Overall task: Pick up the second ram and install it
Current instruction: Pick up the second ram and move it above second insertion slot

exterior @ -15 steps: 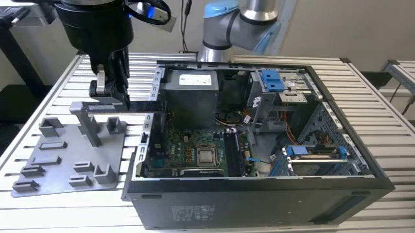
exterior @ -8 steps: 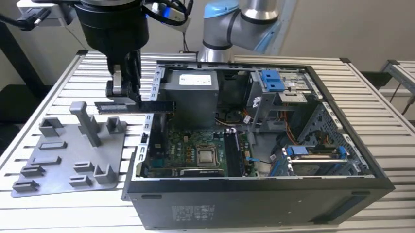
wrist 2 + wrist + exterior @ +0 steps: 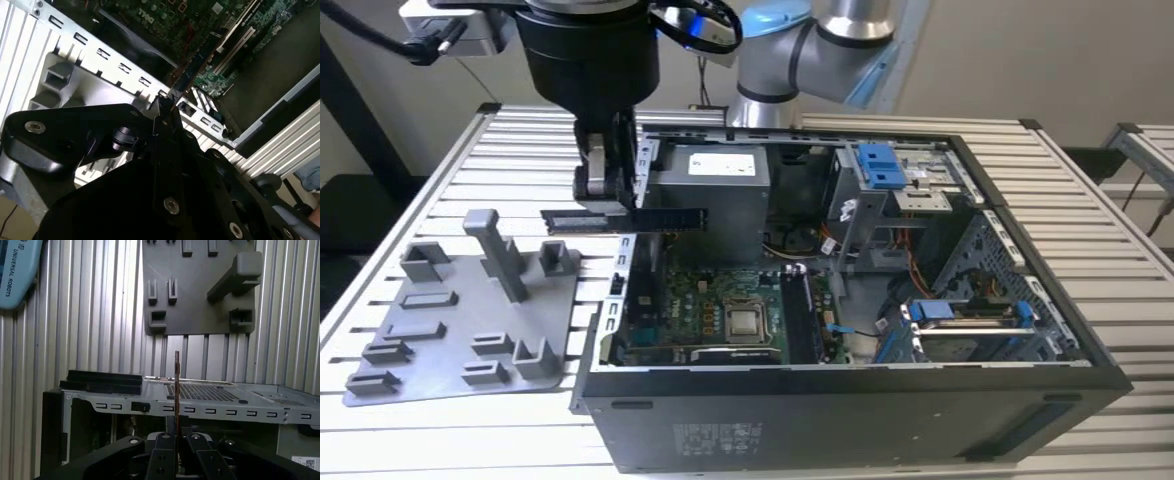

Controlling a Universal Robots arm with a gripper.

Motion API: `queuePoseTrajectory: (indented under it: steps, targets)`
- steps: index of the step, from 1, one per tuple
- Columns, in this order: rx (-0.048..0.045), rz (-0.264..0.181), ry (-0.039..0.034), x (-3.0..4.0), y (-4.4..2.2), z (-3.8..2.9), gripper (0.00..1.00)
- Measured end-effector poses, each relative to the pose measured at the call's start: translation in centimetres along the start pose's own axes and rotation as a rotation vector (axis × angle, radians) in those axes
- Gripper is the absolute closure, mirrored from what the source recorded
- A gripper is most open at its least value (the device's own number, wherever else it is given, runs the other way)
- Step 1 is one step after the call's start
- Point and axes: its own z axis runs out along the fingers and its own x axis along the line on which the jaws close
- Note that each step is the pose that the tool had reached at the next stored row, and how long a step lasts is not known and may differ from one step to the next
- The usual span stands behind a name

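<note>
Although the second ram [image 3: 670, 219] is already off the grey tray [image 3: 447, 335] and gripped between the fingers of the clenched claw [image 3: 616, 198], it hangs in the air just above the side wall of the open computer case [image 3: 854, 420], at about ten o'clock from the motherboard [image 3: 694, 290] in the exterior view. Both wrist views show the stick as a thin strip sticking out past the claw's tips with the case wall beyond it. Judging by this, the pick-up is done and the whole installation remains: the stick touches no slot on the board.
</note>
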Motion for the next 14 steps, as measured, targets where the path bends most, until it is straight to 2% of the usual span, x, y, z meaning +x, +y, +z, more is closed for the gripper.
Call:
queuePoseTrajectory:
  steps: [14]
  targets:
    - [0.0001, 0.0, -0.0001, 0.15, -3.46, -0.08, 0.86]
